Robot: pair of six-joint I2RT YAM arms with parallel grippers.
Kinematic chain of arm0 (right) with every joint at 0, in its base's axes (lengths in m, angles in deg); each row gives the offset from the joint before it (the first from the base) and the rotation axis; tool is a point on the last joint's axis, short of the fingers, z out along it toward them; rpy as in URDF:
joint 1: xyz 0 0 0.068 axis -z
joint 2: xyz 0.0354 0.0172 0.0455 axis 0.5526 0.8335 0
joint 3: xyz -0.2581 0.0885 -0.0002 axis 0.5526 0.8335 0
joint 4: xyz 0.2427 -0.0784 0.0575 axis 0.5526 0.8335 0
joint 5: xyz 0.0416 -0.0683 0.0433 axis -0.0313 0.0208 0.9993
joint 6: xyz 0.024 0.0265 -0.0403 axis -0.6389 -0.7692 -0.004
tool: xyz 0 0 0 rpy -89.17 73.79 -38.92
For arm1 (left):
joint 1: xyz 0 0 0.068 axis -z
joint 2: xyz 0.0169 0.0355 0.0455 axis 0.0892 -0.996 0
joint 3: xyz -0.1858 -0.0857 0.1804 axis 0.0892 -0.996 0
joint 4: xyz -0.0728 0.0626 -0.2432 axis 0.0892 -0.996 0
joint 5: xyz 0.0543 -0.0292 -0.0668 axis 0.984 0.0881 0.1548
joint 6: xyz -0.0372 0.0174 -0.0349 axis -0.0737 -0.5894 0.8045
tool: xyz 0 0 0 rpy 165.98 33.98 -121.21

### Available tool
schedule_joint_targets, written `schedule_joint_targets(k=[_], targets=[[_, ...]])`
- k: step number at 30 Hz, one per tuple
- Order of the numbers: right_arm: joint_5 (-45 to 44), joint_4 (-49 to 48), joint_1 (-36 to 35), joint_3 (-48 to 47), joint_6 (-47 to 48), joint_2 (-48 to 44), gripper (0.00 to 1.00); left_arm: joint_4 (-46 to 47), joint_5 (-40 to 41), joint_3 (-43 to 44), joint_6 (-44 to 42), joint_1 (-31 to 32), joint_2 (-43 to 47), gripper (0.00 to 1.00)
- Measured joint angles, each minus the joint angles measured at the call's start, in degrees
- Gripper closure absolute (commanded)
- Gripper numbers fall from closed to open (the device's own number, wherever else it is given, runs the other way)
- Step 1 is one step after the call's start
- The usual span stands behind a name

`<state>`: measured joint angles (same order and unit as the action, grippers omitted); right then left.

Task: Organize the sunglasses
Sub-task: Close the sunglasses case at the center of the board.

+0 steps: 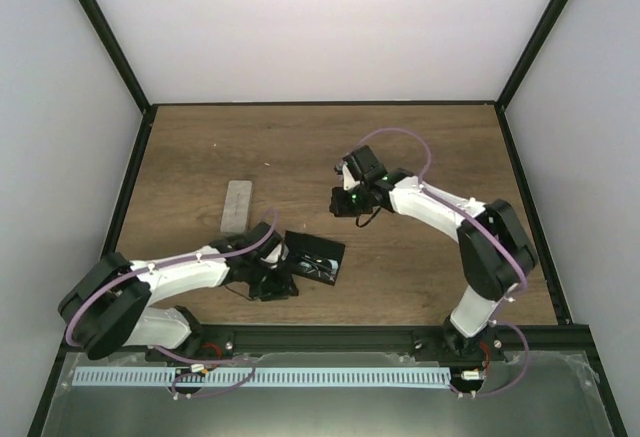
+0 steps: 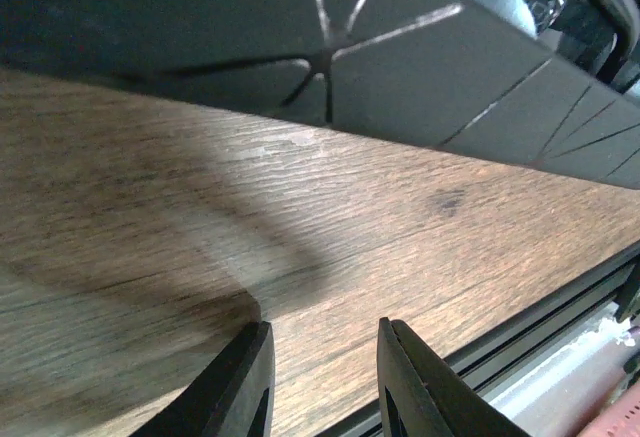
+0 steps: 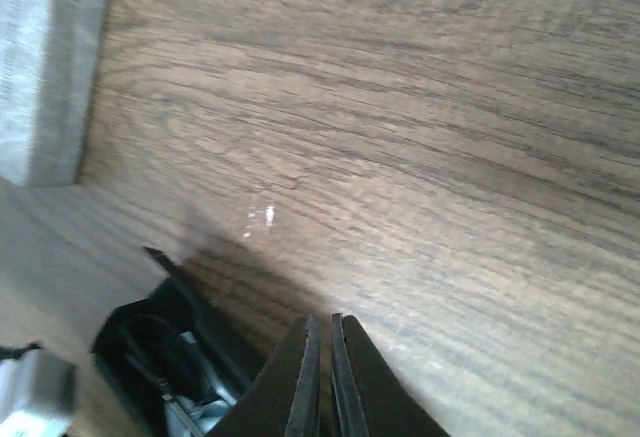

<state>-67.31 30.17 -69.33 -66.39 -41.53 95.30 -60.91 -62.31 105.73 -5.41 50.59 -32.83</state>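
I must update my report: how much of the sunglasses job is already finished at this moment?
Done, probably: the open black case holds thin dark wire and something pale blue, likely one pair. In hand: nothing; the right fingers are shut empty, the left fingers open beside that case. Left: closing it; the grey case lies apart.

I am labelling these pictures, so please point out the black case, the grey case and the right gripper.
black case (image 1: 298,246): top view, a dark part near its rim.
grey case (image 1: 238,205): top view, its middle.
right gripper (image 3: 326,327): right wrist view, between its shut fingertips.
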Motion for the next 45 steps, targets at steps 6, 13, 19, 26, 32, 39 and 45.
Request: schedule_joint_targets(k=[6,13,19,26,32,39,45], targets=[[2.5,-1.3,0.6,-0.2,4.9,6.4,0.95,2.0,0.4,0.5,0.8,0.0,-1.9,0.7],[8.8,-2.3,0.5,-0.2,10.3,10.0,0.96,3.1,2.1,4.4,-0.3,0.0,-6.5,0.71],[15.0,-2.4,0.4,0.4,13.1,10.1,0.96,4.0,2.7,5.9,-0.9,-0.1,-8.3,0.71],[14.2,-2.2,0.3,2.6,13.1,10.2,0.99,4.1,3.0,5.9,-1.9,-0.6,-8.3,0.71],[14.5,-2.1,0.2,1.1,13.4,13.2,0.9,4.1,3.5,5.3,-2.5,-1.9,-7.5,0.71],[16.7,-1.7,-1.3,0.4,13.9,15.3,0.9,4.3,3.1,4.7,-3.5,-4.3,-7.1,0.71],[15.6,-0.7,-3.7,1.3,13.6,13.5,0.9,3.9,2.9,5.3,-4.0,-4.8,-7.7,0.71]])
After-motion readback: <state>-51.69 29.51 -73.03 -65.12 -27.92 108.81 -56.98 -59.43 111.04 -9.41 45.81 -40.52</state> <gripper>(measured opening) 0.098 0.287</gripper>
